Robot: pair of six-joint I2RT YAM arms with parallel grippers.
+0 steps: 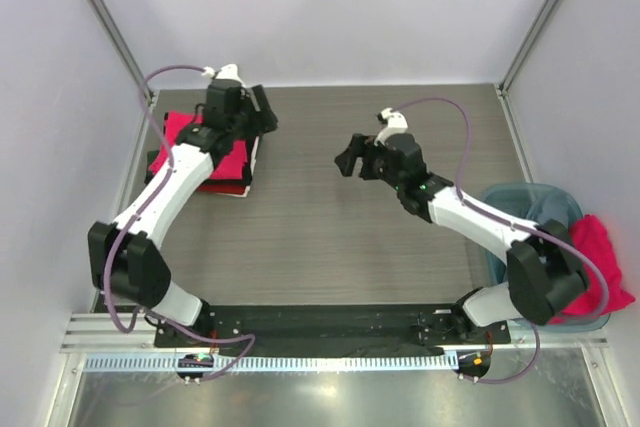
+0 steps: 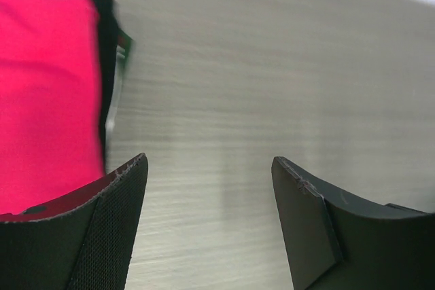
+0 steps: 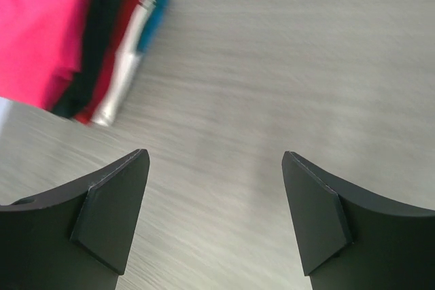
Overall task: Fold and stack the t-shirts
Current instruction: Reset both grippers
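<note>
A stack of folded t-shirts point(image 1: 228, 165) lies at the table's back left, bright pinkish-red on top, black and dark red under it. My left gripper point(image 1: 264, 113) hovers just past the stack's right far corner, open and empty. In the left wrist view the pink top shirt point(image 2: 47, 93) lies left of the open fingers point(image 2: 209, 164). My right gripper point(image 1: 349, 159) is open and empty over the bare middle of the table. The right wrist view point(image 3: 215, 157) shows the stack's edge point(image 3: 102, 39) at the upper left: pink, black, dark red, grey and teal layers.
A blue-green bin point(image 1: 512, 197) stands at the right edge, holding a grey-blue shirt point(image 1: 552, 209). Another pinkish-red shirt point(image 1: 603, 259) hangs over its right side. Metal frame posts and white walls close in the table on the left, back and right.
</note>
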